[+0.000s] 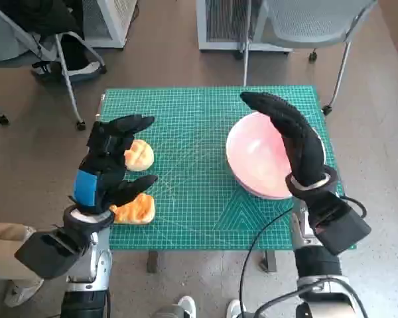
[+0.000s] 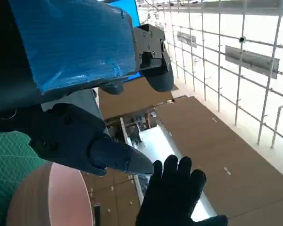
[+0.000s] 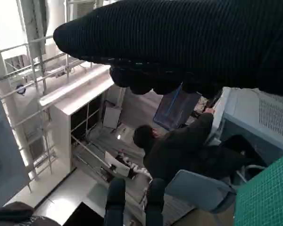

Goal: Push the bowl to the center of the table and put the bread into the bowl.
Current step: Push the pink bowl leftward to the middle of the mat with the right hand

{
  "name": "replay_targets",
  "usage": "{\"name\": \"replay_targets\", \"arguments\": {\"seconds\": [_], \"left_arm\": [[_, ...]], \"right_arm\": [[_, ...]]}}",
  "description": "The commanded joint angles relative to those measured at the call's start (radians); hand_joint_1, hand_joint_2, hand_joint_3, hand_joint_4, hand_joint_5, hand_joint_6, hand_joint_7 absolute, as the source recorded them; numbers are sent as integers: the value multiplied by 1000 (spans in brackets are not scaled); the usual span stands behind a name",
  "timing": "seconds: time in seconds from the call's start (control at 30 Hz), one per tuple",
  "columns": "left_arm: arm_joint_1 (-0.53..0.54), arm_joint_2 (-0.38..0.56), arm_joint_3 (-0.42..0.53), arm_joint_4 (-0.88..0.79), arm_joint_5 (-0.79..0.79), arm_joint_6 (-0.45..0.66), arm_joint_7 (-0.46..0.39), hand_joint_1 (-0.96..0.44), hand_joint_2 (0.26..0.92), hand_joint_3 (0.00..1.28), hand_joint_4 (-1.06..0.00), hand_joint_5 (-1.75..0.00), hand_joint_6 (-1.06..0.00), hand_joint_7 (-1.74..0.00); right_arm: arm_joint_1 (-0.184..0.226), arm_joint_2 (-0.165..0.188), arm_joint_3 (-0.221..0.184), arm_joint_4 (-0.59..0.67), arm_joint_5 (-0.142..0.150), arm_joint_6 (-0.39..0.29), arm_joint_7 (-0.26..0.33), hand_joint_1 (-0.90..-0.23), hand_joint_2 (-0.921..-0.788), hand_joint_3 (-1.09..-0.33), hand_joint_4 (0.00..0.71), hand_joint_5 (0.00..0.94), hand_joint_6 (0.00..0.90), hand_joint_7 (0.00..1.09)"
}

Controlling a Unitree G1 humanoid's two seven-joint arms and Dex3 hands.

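Overhead, pink bowl (image 1: 265,162) sits right of centre on the green mat (image 1: 199,132), right hand (image 1: 292,142) curved over it, empty; left hand (image 1: 109,165) spread wide, empty, above two bread pieces (image 1: 138,156) at left. The right wrist view catches a seated person (image 3: 179,150) (head view misses them).

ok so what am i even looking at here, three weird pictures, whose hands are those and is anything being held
They belong to a humanoid robot, seen through three cameras. The head view looks down from its head at a table with a green cutting mat. On it lie a pink bowl toward the right and two pieces of bread on the left. The left robot hand, blue-taped, hovers over the bread; the gloved right robot hand is over the bowl. The other two pictures come from cameras behind each wrist, tilted oddly. Neither hand appears to hold anything.
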Motion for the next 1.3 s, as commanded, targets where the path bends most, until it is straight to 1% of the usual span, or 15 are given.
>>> {"name": "replay_targets", "arguments": {"seconds": [0.03, 0.1, 0.17, 0.3, 0.33, 0.37, 0.5, 0.97, 1.1, 1.3], "left_arm": [[-14, 2, 3, 10, 19, -28, 3, -416, 920, 13, -180, -240, -99, -630], [-14, 2, 3, 10, 25, -31, 4, -418, 921, 13, -194, -183, -100, -604], [-15, 3, 3, 10, 30, -34, 6, -429, 921, 14, -174, -128, -74, -572], [-16, 3, 3, 11, 32, -36, 7, -435, 921, 15, -167, -94, -63, -552], [-16, 9, 1, 3, 55, -42, 13, -436, 921, 15, -167, -87, -62, -549], [-16, 13, 0, -2, 72, -47, 19, -478, 921, 22, -121, -58, -39, -479], [-15, 18, -3, -12, 96, -51, 28, -538, 921, 35, -55, -16, -7, -374], [-13, 18, -9, -13, 98, -46, 33, -556, 921, 45, -34, -2, 1, -316], [-13, 16, -11, -8, 98, -43, 35, -558, 921, 46, -33, -1, 1, -314], [-15, 13, -13, -4, 96, -40, 34, -560, 921, 47, -32, -1, 1, -313]], "right_arm": [[28, -1, 1, -2, -6, 13, -4, -473, -921, -679, 154, 2, 1, 512], [29, -1, 1, -3, -6, 14, -4, -473, -921, -679, 154, 2, 1, 512], [29, -1, 1, -4, -5, 14, -4, -473, -921, -679, 154, 2, 1, 512], [30, -1, 1, -4, -5, 15, -4, -473, -921, -679, 154, 2, 1, 512], [33, 0, 1, -11, -3, 16, -4, -473, -921, -679, 154, 2, 1, 512], [36, 0, 1, -16, -2, 17, -5, -475, -921, -678, 154, 2, 1, 512], [42, 0, 1, -26, 0, 20, -4, -478, -921, -675, 154, 1, 1, 512], [47, -3, -1, -45, -4, 29, -7, -473, -921, -677, 155, 1, -1, 514], [48, -6, -2, -48, -13, 32, -14, -471, -921, -678, 157, 2, -1, 515], [51, -9, -1, -55, -8, 39, -10, -474, -921, -677, 157, 2, -1, 515]]}}
